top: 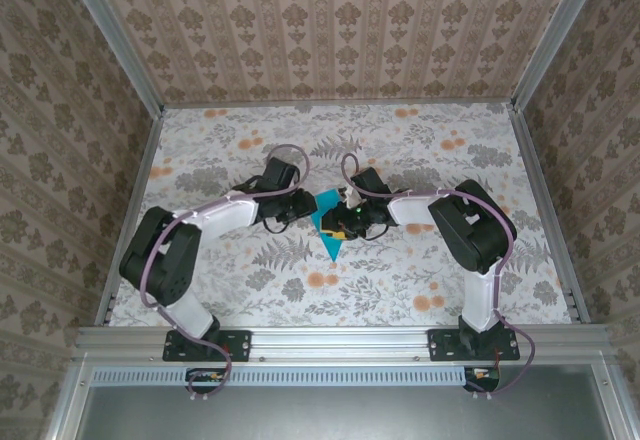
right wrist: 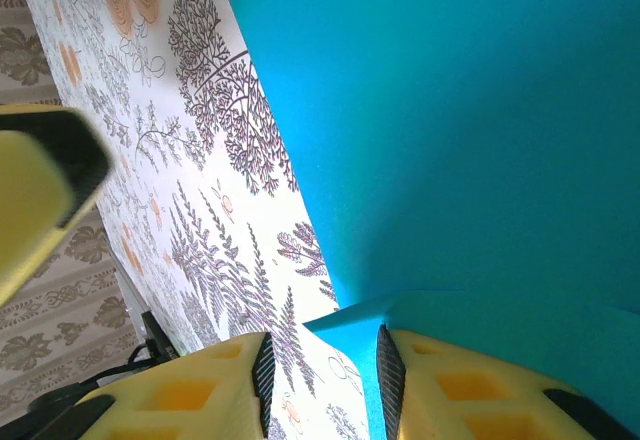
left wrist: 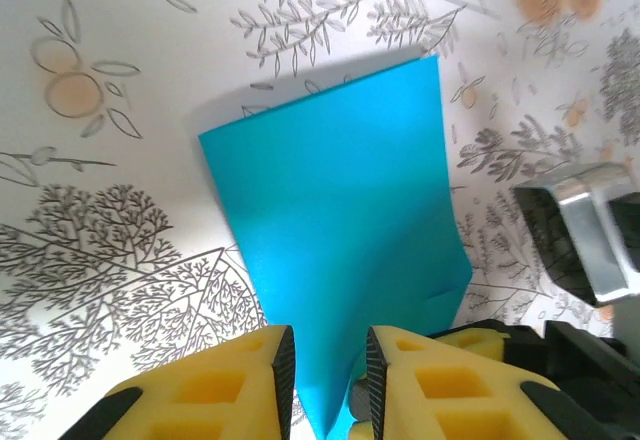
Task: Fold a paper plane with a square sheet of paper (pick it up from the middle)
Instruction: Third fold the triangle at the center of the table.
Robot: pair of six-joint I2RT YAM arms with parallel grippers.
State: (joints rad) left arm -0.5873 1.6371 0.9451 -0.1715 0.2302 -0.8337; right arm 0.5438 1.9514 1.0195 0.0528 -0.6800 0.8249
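Paper plane — one, teal — sat mid-table between two grippers, the right one hiding its middle from above, left gripper slightly parted above and beside the paper, right gripper slightly parted around a paper edge.

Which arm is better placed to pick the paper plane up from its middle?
Probably right. From the top, the right gripper hangs open over the paper plane near its middle, while the left gripper sits open at the plane's upper left edge.

Teal paper plane, point nearward, possibly lifted
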